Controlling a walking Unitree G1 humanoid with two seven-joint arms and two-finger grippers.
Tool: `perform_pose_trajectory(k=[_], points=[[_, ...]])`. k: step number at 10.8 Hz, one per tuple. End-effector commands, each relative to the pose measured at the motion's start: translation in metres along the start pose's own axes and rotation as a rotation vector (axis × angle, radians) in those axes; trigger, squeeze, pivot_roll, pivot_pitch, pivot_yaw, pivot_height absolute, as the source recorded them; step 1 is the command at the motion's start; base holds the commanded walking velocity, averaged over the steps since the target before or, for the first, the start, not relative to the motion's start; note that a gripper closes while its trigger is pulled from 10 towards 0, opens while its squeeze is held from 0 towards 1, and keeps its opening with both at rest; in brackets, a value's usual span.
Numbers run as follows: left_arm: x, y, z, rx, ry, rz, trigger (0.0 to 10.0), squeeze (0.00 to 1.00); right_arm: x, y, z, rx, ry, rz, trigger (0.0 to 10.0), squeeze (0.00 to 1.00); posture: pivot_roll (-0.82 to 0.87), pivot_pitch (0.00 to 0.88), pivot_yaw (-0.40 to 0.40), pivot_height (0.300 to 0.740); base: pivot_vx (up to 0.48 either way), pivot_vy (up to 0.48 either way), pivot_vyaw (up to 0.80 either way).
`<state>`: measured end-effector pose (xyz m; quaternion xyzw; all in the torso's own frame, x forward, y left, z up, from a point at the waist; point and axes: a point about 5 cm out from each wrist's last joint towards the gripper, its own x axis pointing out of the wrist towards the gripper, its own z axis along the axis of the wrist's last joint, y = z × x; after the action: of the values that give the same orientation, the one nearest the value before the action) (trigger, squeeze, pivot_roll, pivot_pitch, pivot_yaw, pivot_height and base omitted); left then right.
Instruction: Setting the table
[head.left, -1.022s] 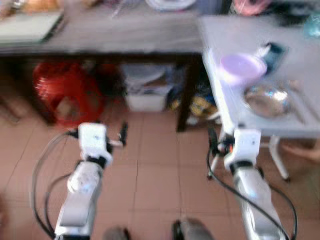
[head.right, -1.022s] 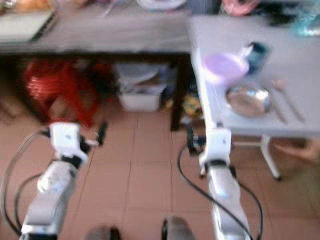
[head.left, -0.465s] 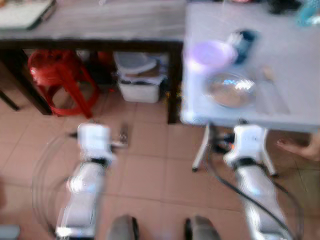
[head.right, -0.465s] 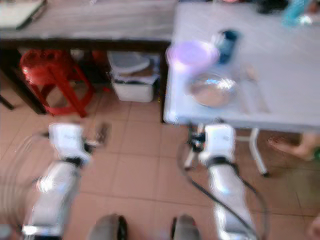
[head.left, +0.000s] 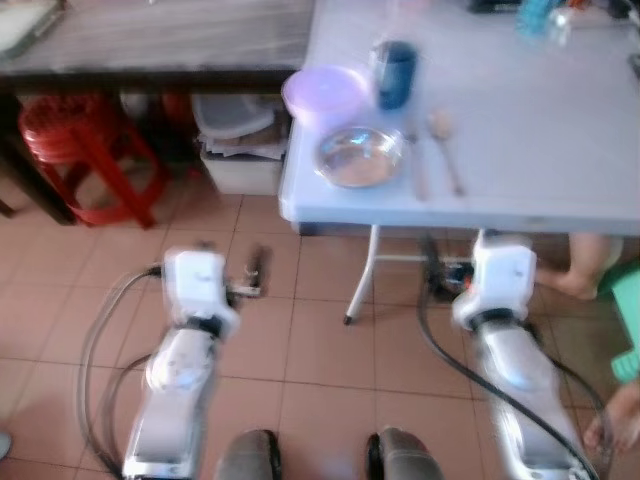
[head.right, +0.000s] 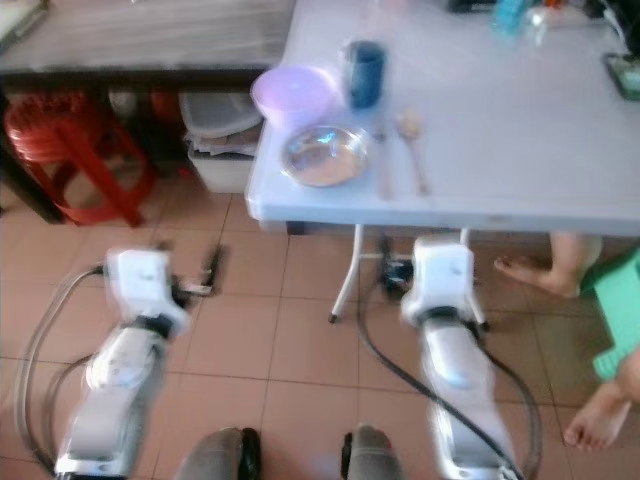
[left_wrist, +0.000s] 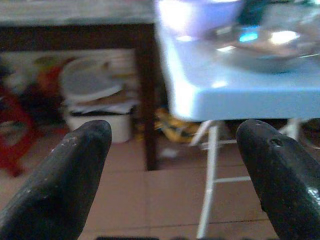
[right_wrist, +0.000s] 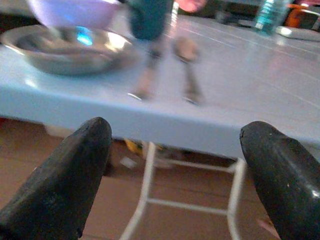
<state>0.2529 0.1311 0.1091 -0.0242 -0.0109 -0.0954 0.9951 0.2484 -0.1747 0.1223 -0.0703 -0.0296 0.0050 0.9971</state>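
On the light blue table (head.left: 520, 130), near its left front corner, stand a purple bowl (head.left: 323, 92), a steel bowl (head.left: 358, 157) and a dark blue cup (head.left: 395, 72). A spoon (head.left: 443, 140) and a thin utensil (head.left: 415, 165) lie to the right of the steel bowl. My left gripper (left_wrist: 172, 132) is open and empty, held at about the height of the table top, left of the table. My right gripper (right_wrist: 175, 131) is open and empty, just in front of the table's front edge (right_wrist: 150, 120) and a little higher than its top, facing the steel bowl (right_wrist: 65, 47) and the spoon (right_wrist: 187, 60).
A dark wooden table (head.left: 150, 40) stands at the back left, with a red stool (head.left: 70, 140) and white tubs (head.left: 235, 150) under it. A person's foot (head.left: 575, 280) and a green stool (head.left: 628, 320) are at the right. White table legs (head.left: 362, 285) stand ahead.
The whole view has shifted: the blue table now sits nearer and more to the middle, and the wooden table has slid off to the left. Both grippers stay open and empty.
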Motion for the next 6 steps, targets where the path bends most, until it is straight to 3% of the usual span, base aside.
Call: perform_pose_trajectory(k=[1, 3, 6], points=[[-0.004, 0.006, 0.002, 0.005, -0.007, 0.005, 10.0, 0.00, 0.000, 0.007, 0.002, 0.017, -0.006, 0.014, 10.0, 0.00, -0.03, 0.156, 0.042, 0.740, 0.000, 0.000, 0.00], [-0.003, 0.003, 0.003, -0.005, -0.012, -0.004, 10.0, 0.00, -0.002, 0.008, 0.001, 0.023, -0.001, 0.011, 10.0, 0.00, -0.03, 0.161, 0.045, 0.740, 0.268, 0.000, 0.00], [0.006, 0.000, 0.018, -0.045, -0.057, -0.004, 10.0, 0.00, 0.006, 0.006, 0.010, 0.003, -0.042, 0.015, 10.0, 0.00, -0.04, 0.167, 0.056, 0.740, 0.286, 0.000, 0.50]])
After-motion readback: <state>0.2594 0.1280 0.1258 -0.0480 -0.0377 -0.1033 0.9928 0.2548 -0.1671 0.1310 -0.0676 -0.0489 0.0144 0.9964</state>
